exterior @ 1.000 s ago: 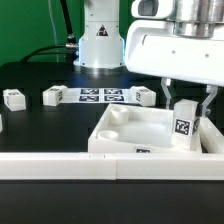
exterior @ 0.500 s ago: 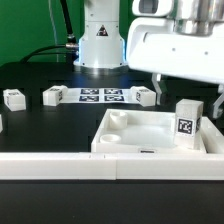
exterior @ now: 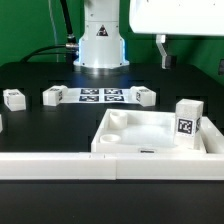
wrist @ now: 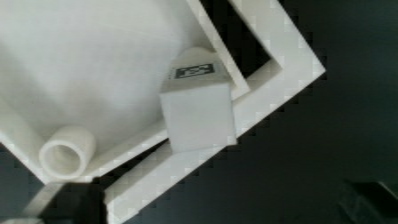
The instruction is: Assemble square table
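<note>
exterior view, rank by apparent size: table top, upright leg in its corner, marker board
1. table top
2. upright leg, though it stands nearer the camera than the board, so the true order is unsure
3. marker board

light: bright, even, looks overhead | glare: white plastic square tray-like top nearly blown out | shadows: soft on the matte black tabletop | wrist view: blurry, dim corners, kinda grainy

Robotics lab, black table, marker board, robot base
</note>
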Tool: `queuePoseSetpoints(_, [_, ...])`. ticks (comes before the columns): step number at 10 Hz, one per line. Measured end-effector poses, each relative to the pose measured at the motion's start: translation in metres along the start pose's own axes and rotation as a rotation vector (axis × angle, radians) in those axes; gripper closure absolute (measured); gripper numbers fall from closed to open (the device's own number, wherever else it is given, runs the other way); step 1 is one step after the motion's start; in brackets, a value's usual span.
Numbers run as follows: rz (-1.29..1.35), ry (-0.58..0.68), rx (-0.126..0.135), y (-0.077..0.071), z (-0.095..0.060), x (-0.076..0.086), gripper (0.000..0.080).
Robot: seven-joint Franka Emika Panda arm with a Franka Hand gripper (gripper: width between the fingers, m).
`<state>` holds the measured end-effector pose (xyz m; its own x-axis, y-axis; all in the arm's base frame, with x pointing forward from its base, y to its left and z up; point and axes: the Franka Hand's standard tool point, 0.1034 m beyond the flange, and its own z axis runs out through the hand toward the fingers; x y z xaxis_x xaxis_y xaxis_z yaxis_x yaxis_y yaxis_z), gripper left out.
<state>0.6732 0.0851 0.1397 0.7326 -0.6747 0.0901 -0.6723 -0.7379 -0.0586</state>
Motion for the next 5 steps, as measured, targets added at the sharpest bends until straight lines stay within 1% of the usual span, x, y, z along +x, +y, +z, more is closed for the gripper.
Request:
queuePoseSetpoints(4, [0.000, 0.000, -0.001, 0.0003, 0.0008, -0.0002, 0.0150])
queuePoseSetpoints(5, [0.004, 0.001, 0.003, -0.0006, 0.0002, -0.0005, 0.0150])
